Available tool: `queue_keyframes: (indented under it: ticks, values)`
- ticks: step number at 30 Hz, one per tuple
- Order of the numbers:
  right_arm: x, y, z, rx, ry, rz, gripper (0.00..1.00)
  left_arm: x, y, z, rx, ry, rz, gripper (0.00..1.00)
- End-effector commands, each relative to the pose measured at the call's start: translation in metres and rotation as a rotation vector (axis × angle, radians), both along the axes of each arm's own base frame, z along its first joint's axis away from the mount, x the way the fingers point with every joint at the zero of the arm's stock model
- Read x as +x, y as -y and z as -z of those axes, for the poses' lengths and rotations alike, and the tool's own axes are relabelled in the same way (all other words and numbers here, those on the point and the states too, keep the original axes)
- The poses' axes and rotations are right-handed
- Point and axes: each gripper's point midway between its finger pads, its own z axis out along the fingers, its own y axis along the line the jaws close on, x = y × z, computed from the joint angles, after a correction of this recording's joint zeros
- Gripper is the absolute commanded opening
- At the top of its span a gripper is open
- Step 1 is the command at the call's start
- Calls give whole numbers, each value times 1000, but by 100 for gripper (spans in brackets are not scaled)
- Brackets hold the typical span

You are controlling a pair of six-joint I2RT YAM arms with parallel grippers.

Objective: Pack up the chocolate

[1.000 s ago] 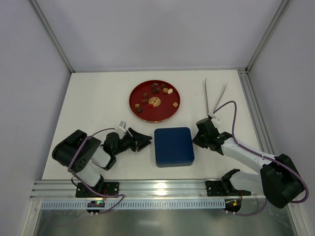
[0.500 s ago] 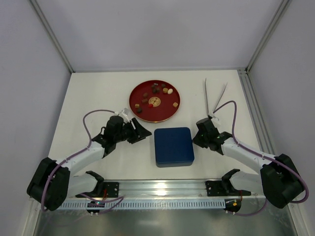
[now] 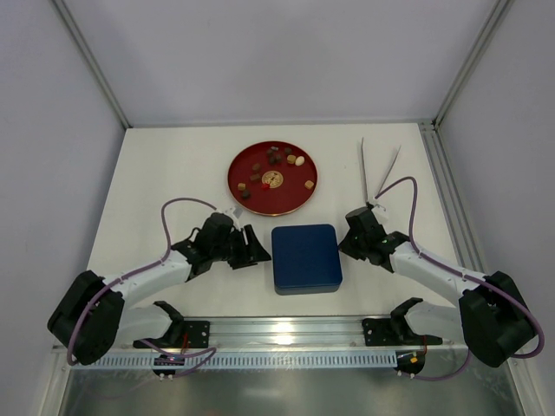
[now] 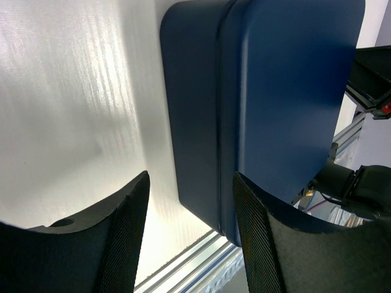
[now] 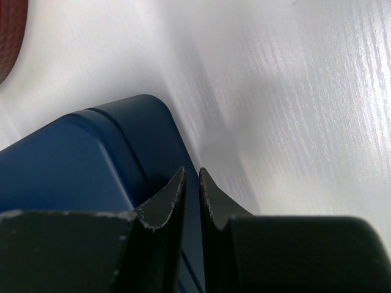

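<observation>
The chocolate [image 3: 273, 159], several small brown and cream pieces, lies on a round red plate [image 3: 290, 198] at the back of the table. A closed dark-blue square box [image 3: 306, 258] sits in front of the plate. My left gripper [image 3: 257, 251] is open and empty, low on the table just left of the box. In the left wrist view the gripper [image 4: 189, 226] faces the box's left side [image 4: 195, 110]. My right gripper [image 3: 348, 243] is shut and empty at the box's right edge. In the right wrist view its tips [image 5: 191, 177] sit against the box's side [image 5: 73, 177].
A pair of metal tweezers [image 3: 379, 169] lies at the back right. The metal rail [image 3: 277, 329] with both arm bases runs along the near edge. A sliver of the red plate [image 5: 9, 36] shows at the top left of the right wrist view.
My left arm has turned its open gripper and lowered it slightly beside the box's left edge. The right arm, the box and the plate have not moved.
</observation>
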Motion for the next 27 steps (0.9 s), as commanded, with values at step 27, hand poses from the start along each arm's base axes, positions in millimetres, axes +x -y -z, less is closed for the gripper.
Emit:
queue_keyframes:
  ticks: [27]
  values:
    - [11,-9,-12,25,48,-11,16,4,29,-12,-1,64,64,55]
